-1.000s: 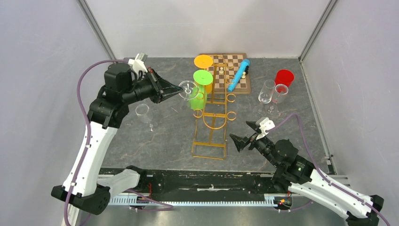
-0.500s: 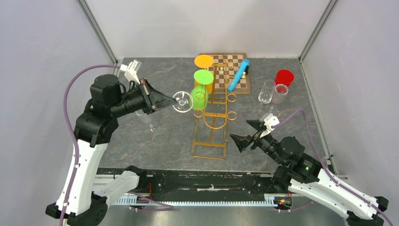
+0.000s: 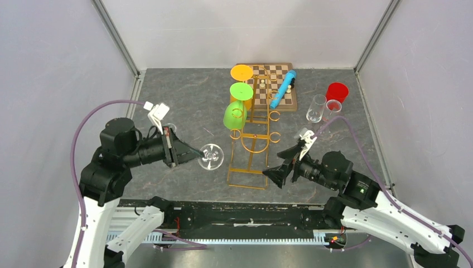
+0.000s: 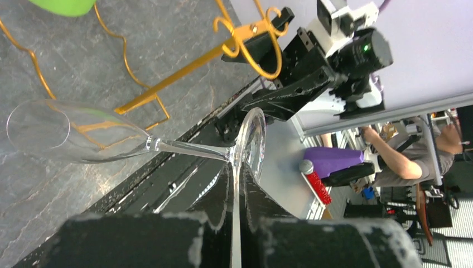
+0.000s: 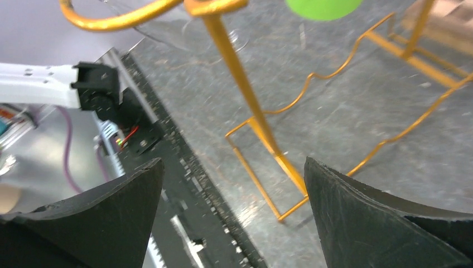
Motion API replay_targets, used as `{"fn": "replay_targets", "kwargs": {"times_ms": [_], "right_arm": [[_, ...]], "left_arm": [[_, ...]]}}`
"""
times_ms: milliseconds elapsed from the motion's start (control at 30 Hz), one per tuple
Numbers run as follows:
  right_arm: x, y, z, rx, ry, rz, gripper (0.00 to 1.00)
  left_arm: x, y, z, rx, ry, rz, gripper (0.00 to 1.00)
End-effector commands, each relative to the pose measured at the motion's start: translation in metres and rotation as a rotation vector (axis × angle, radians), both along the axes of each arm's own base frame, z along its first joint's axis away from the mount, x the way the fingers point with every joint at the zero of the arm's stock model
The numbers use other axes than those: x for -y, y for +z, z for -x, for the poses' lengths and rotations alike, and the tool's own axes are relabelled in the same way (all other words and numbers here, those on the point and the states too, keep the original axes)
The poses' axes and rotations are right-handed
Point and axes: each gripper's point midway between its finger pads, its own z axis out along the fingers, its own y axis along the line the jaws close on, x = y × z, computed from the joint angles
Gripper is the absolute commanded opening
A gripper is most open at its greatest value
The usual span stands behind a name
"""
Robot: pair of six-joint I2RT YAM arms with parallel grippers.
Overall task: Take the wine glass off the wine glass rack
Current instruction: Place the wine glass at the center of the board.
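Clamped on the foot of the wine glass (image 4: 83, 133), your left gripper (image 3: 196, 154) is pulling it away from the rack (image 5: 245, 86), apparently free, while your right gripper (image 3: 272, 174) is waiting, jaws apart.

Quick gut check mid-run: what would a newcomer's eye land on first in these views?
First, the clear wine glass, held upside down just left of the gold rack with its foot pinched in the left end effector. Next, the bright green glass and the orange glass hanging on the far part of the rack. The right end effector sits open by the rack's near base.
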Motion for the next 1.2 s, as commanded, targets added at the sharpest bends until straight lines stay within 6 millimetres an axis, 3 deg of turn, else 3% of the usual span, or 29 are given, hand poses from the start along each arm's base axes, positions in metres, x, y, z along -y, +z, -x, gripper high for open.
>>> {"fn": "replay_targets", "kwargs": {"times_ms": [0,233,533,1167], "right_arm": [[-0.025,0.001,0.027,-0.162,0.142,-0.101,0.98],[-0.036,-0.009,0.029,-0.276,0.129,-0.229,0.98],[-0.051,-0.020,0.035,-0.393,0.123,-0.339,0.98],[-0.052,-0.036,0.027,-0.443,0.025,-0.408,0.98]], "left_arm": [[-0.004,-0.019,0.018,0.089,-0.089,-0.047,0.02],[-0.019,-0.043,0.023,0.159,-0.060,-0.145,0.02],[-0.021,-0.046,0.027,0.237,-0.060,-0.135,0.02],[-0.016,-0.070,-0.037,0.205,0.077,-0.211,0.02]]}}
